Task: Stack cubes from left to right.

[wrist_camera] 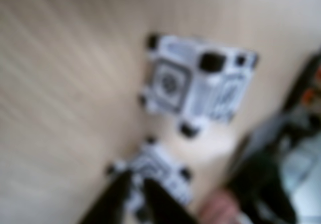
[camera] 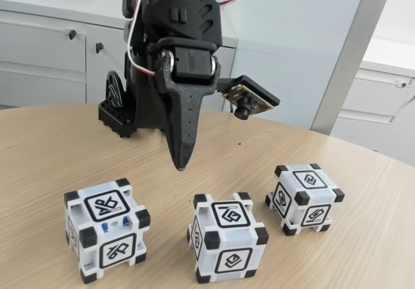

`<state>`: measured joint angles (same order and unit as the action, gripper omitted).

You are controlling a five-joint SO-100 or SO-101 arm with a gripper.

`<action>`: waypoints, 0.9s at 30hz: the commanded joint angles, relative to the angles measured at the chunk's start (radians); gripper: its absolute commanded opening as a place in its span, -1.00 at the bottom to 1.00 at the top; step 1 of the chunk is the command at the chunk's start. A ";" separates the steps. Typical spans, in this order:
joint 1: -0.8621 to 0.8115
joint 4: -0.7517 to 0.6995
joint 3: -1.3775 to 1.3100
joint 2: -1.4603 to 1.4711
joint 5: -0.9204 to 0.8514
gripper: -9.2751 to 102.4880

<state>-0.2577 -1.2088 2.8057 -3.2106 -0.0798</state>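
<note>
Gripper (camera: pixel 181 162) of the black arm (camera: pixel 178 23) hangs above the wooden counter (camera: pixel 39 153) in the fixed view, its tip pointing down behind the gap between two cubes and touching none of them. From this side the fingers overlap into one tapered wedge, so whether they are apart or together cannot be told. The wrist view is heavily blurred; two dark prongs of the gripper (wrist_camera: pixel 134 184) enter from the bottom edge with a narrow pale strip between them, yet the blur leaves their state unclear.

Three white cubes with black corners stand in a row on the counter, each apart from the next. The left cube (camera: pixel 107 229) shows small blue parts on its upper front edge; the middle cube (camera: pixel 226 237) stands nearest the lower edge; the right cube (camera: pixel 304 198) sits slightly farther back. In the wrist view one cube (wrist_camera: pixel 198 83) is seen whole, while another (wrist_camera: pixel 160 171) is partly hidden behind the prongs; their glyphs cannot be read.

A small camera (camera: pixel 245 101) projects from the arm. White cabinets (camera: pixel 45 62) and a pale wall (camera: pixel 298 43) lie behind the counter.
</note>
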 commanded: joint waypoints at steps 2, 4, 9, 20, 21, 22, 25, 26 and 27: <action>-0.002 0.014 -0.008 -0.017 -0.049 -0.83; -0.002 0.014 -0.008 -0.017 -0.049 -0.83; -0.002 0.014 -0.008 -0.017 -0.049 -0.83; -0.006 0.014 -0.008 -0.017 -0.038 -0.83; -0.006 0.014 -0.008 -0.017 -0.037 -0.83; -0.006 0.014 -0.008 -0.017 -0.032 -0.83; -0.006 0.012 -0.009 -0.017 -0.072 -0.83; -0.003 0.014 -0.011 -0.017 -0.115 -0.83; 0.002 0.014 -0.011 -0.017 -0.166 -0.83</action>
<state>-0.2577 -1.2088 2.8057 -3.2106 -0.1611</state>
